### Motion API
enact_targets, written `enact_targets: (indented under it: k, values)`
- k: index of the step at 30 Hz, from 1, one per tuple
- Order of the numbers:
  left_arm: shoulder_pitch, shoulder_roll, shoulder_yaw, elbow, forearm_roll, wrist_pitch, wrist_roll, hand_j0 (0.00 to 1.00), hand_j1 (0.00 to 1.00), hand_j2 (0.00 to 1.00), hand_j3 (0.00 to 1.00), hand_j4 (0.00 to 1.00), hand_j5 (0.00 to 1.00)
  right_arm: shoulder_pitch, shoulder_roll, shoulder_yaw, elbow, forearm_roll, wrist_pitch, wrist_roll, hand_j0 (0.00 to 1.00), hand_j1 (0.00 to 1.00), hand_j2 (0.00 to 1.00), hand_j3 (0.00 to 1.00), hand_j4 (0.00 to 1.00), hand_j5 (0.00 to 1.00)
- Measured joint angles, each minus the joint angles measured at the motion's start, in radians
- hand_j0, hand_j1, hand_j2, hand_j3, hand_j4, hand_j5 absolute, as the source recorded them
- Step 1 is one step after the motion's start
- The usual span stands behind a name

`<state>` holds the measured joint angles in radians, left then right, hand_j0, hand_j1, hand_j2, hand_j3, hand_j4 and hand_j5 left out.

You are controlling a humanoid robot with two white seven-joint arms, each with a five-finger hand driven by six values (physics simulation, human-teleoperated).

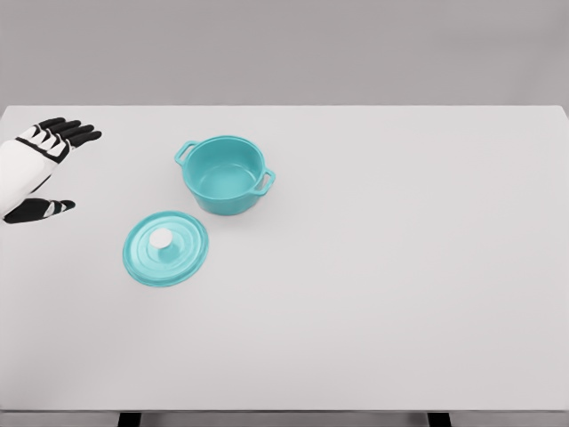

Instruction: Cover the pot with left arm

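Lid and pot lie apart on the plain white tabletop [400, 294]. The round teal metal lid with a small white knob [165, 248] rests flat, knob up, left of the table's middle and toward the near side. The open teal two-handled cooking pot [226, 174] stands upright just beyond it, slightly farther and to the right, its mouth uncovered; the two are close but seem not to touch.

The left hand [37, 169], white with black fingertips, shows at the far left edge with fingers spread and thumb held apart, gripping nothing. No right arm is in view.

The relation that matters: the lid lies to the right of the hand and nearer the viewer, well apart from it, with bare table between. A round lid offers no long axis, so the knob at its centre is the natural grip point. Judging from this, the grasp has not begun; the hand must travel right and nearward, then descend over the knob.
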<state>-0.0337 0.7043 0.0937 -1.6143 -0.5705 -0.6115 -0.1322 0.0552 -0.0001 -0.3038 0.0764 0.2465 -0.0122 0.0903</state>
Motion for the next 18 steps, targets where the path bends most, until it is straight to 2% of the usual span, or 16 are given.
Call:
enact_targets:
  k: [9,11,13,15,18]
  values:
    - [-0.005,0.003,-0.002,-0.004,0.001,0.000,-0.004,1.00,1.00,1.00,1.00,1.00,1.00,0.000,0.000,0.000,0.000,0.000,0.000,0.000,1.00,1.00,1.00,1.00,1.00,1.00]
    - [-0.034,0.015,-0.002,-0.005,0.007,0.000,-0.077,1.00,1.00,1.00,1.00,1.00,1.00,0.000,0.000,0.000,0.000,0.000,0.000,0.000,1.00,1.00,1.00,1.00,1.00,1.00]
    - [-0.101,0.024,-0.004,-0.003,0.018,0.000,-0.213,1.00,1.00,1.00,1.00,1.00,1.00,0.000,0.000,0.000,0.000,0.000,0.000,0.000,1.00,1.00,1.00,1.00,1.00,1.00]
    - [-0.107,0.036,-0.023,-0.001,0.029,-0.001,-0.327,1.00,1.00,1.00,1.00,1.00,1.00,0.000,0.000,0.000,0.000,0.000,0.000,0.000,1.00,1.00,1.00,1.00,1.00,1.00]
    - [-0.117,0.089,-0.088,-0.005,0.067,-0.002,-0.405,0.98,0.98,0.98,0.98,0.98,0.98,0.000,0.000,0.000,0.000,0.000,0.000,0.000,1.00,1.00,1.00,1.00,1.00,1.00]
